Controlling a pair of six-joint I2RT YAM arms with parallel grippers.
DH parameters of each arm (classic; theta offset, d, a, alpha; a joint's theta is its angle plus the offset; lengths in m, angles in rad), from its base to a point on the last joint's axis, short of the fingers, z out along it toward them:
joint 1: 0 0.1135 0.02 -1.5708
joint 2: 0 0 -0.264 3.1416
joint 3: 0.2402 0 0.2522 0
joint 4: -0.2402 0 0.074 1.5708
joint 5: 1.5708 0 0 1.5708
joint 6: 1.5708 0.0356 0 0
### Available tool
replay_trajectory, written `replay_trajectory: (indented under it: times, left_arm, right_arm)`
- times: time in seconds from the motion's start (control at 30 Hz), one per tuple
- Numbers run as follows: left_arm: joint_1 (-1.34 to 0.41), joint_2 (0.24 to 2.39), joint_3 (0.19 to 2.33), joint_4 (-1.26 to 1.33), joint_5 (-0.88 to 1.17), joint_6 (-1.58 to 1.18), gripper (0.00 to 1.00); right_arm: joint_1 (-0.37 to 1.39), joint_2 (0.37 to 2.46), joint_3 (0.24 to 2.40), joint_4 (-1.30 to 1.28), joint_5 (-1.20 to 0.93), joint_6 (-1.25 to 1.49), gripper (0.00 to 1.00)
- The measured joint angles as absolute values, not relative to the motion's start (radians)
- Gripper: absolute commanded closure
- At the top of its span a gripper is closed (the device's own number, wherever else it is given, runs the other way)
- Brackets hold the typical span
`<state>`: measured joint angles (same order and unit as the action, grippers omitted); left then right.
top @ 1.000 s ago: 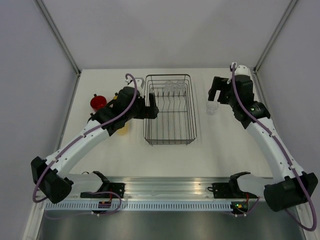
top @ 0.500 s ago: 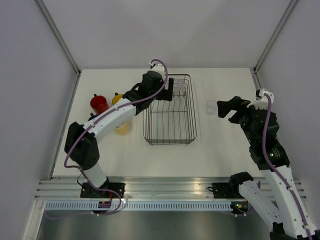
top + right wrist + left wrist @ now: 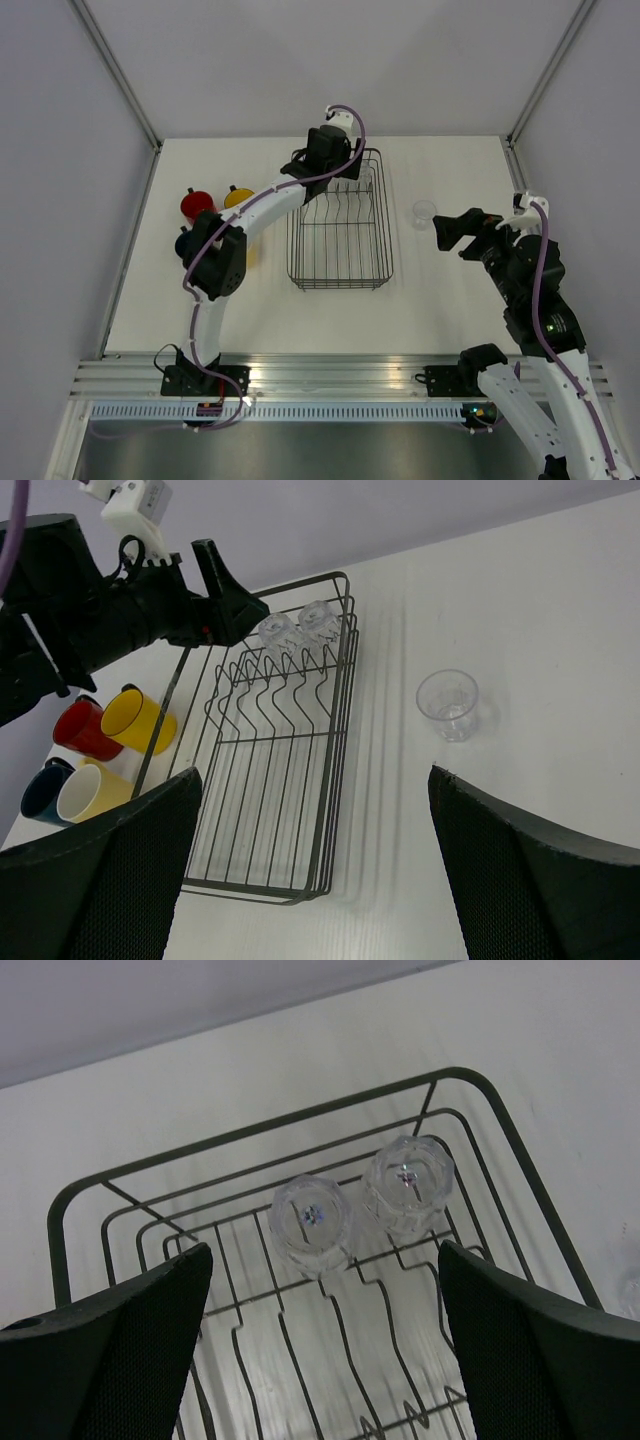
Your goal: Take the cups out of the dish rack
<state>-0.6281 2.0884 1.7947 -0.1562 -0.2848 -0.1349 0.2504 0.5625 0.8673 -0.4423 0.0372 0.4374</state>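
Note:
The dark wire dish rack (image 3: 340, 285) stands mid-table. Two clear tumblers (image 3: 312, 1222) (image 3: 407, 1182) sit upside down at its far end; they also show in the right wrist view (image 3: 275, 630) (image 3: 315, 615). My left gripper (image 3: 328, 170) hovers open and empty over that end, the tumblers just ahead of its jaws (image 3: 322, 1260). A third tumbler (image 3: 424, 212) stands upright on the table right of the rack. My right gripper (image 3: 447, 232) is open and empty, just right of it. Red (image 3: 196, 205), orange-yellow (image 3: 237, 197), dark blue (image 3: 185, 243) and cream (image 3: 90, 788) mugs stand left of the rack.
Grey walls and metal frame posts (image 3: 118, 72) close in the table on three sides. An aluminium rail (image 3: 320, 375) with the arm bases runs along the near edge. The left arm (image 3: 215, 260) arches over the mugs.
The left arm swung from the rack's left side to above its far end. The right gripper drew back and up from the tumbler on the table, which stays standing.

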Motion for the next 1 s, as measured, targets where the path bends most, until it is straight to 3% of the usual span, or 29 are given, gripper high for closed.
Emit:
replay_trajectory:
  times: [0.27, 0.93, 1.0]
  left_arm:
    - [-0.579, 2.265, 1.975, -0.192, -0.27, -0.09, 0.09]
    - [-0.567, 2.421, 2.094, -0.273, -0.197, -0.084, 0.16]
    - [-0.567, 2.434, 2.106, -0.282, -0.196, -0.083, 0.21]
  right_arm:
    - [0.25, 0.556, 0.865, -0.442, 0.02, 0.431, 0.02]
    - [0.25, 0.557, 0.845, -0.442, 0.014, 0.422, 0.02]
    - [0.25, 0.557, 0.845, -0.442, 0.012, 0.422, 0.02]
